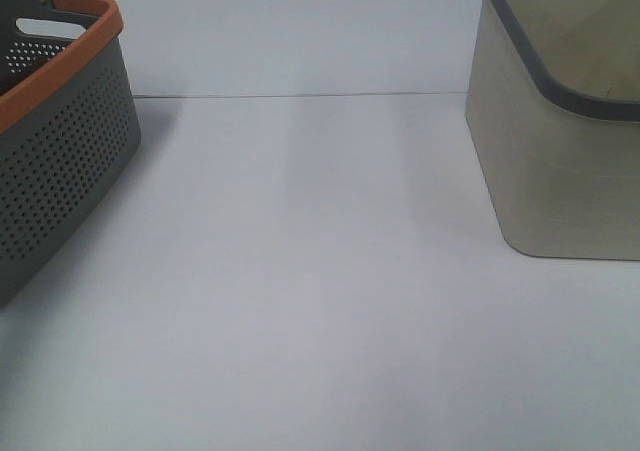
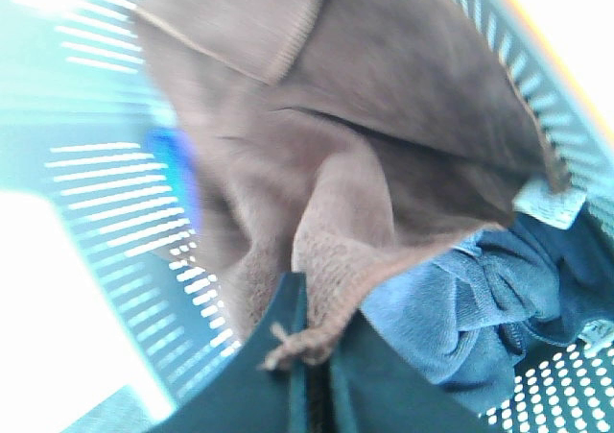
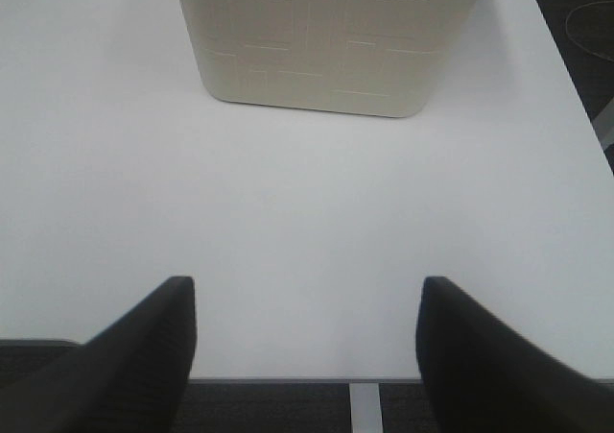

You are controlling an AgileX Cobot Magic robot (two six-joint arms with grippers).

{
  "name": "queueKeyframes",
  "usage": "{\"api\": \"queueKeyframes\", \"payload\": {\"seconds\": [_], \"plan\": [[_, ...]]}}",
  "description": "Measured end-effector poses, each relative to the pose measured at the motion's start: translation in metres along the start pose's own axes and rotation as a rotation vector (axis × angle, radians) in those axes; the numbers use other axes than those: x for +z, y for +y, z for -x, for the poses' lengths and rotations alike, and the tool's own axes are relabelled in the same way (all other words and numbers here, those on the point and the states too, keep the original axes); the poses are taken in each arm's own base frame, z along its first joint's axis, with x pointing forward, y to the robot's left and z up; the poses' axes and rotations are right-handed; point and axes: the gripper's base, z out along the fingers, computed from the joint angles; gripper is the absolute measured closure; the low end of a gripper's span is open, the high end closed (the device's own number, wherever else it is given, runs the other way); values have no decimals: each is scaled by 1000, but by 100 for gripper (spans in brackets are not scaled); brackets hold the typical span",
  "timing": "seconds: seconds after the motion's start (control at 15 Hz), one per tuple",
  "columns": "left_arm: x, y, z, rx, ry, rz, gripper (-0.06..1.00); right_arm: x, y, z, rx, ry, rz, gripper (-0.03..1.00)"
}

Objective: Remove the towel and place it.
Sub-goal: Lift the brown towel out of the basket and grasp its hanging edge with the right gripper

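Observation:
The dark reddish-brown towel lies crumpled inside the perforated grey basket, seen only in the left wrist view. Its white label shows at one corner. My left gripper is shut on a fold of the towel, with a tuft of cloth pinched between the dark fingers. My right gripper is open and empty over the table's front edge, facing the beige basket. Neither arm shows in the exterior high view.
A blue cloth lies beside the towel in the basket. The grey basket with an orange rim stands at the table's left. The beige basket with a grey rim stands at the right. White table lies between them.

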Motion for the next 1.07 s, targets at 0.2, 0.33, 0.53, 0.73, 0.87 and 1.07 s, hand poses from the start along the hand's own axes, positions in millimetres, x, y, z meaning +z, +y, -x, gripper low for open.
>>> {"api": "queueKeyframes", "payload": {"seconds": [0.2, 0.33, 0.53, 0.73, 0.87, 1.07], "plan": [[-72, -8, -4, 0, -84, 140, 94, 0, 0, 0, 0, 0, 0, 39], [-101, -15, -8, 0, -123, 195, 94, 0, 0, 0, 0, 0, 0, 39], [-153, -33, -13, -26, -247, 265, 94, 0, 0, 0, 0, 0, 0, 39], [-194, -52, -14, -58, -409, 305, 94, 0, 0, 0, 0, 0, 0, 39], [-207, -60, -13, -67, -479, 298, 94, 0, 0, 0, 0, 0, 0, 39], [-240, -64, -4, -69, -628, 315, 94, -1, 0, 2, -1, -19, 1, 39]]}}
